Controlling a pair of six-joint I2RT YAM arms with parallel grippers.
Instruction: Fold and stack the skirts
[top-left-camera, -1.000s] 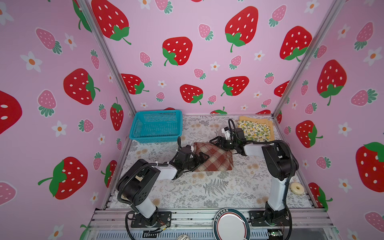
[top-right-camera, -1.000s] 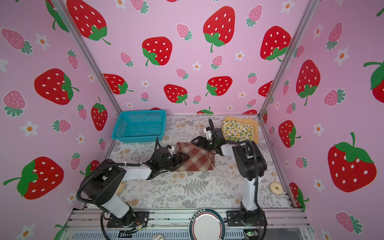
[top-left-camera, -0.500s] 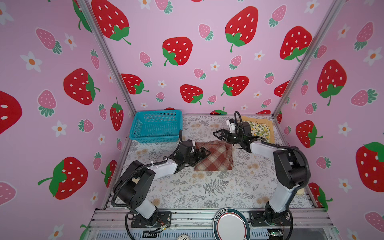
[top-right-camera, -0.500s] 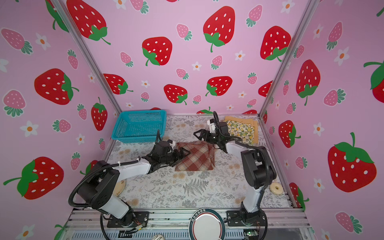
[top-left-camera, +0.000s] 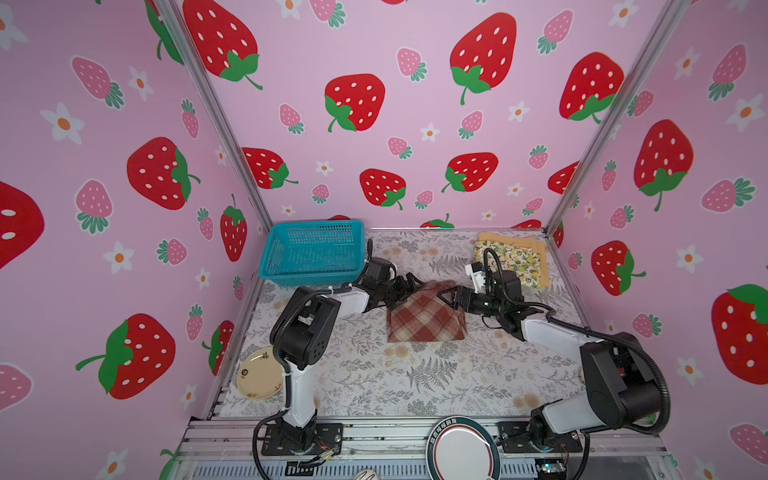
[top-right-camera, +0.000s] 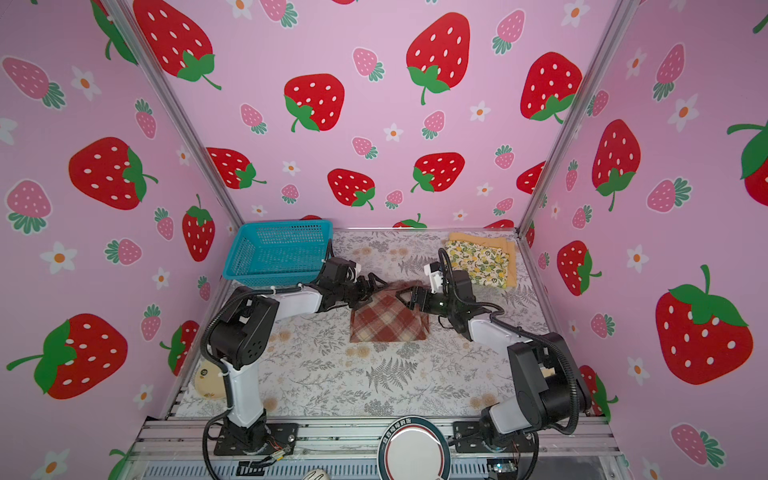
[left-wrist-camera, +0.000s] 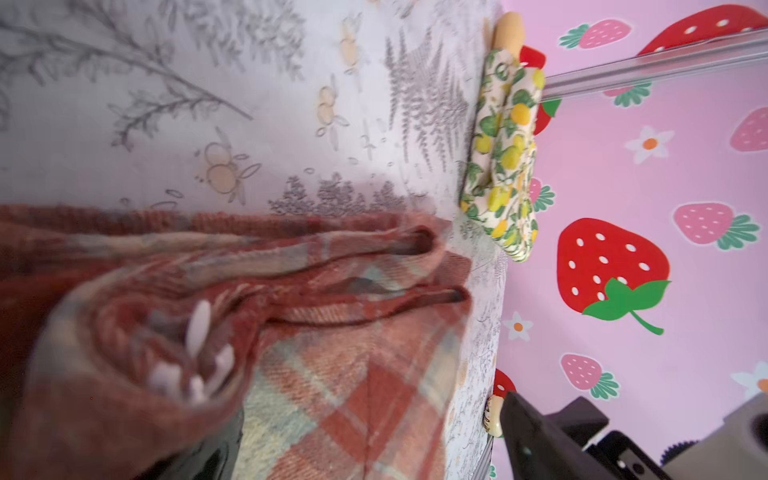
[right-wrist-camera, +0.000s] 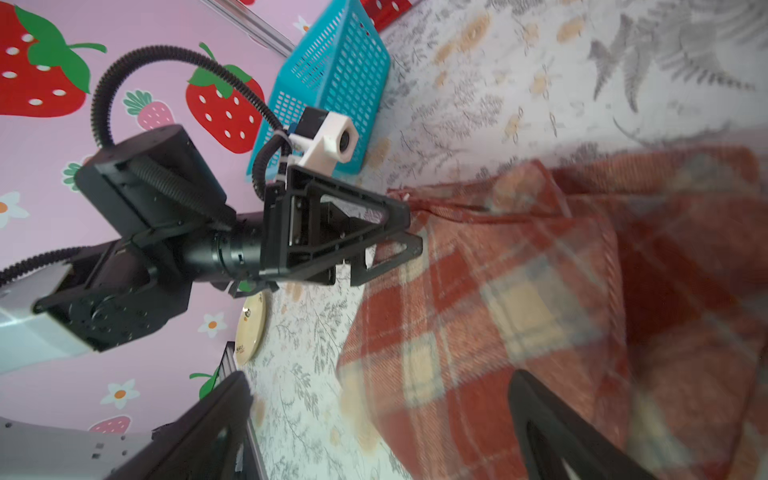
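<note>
Plaid skirt, folded on table, flanked at far corners by left tool and right tool, both spread wide.

Bright, even, diffuse light; soft shadows only. Top views sharp, edges bowed. Wrist views: near plaid skirt blurred.

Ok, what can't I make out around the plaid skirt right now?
- Plaid skirt, far edge: both top views, left jaws and right jaws cover it; contact unclear.
- Plaid skirt, near folds: left wrist view, blurred.
- Yellow skirt: both top views, lemon skirt covers most of it.
</note>
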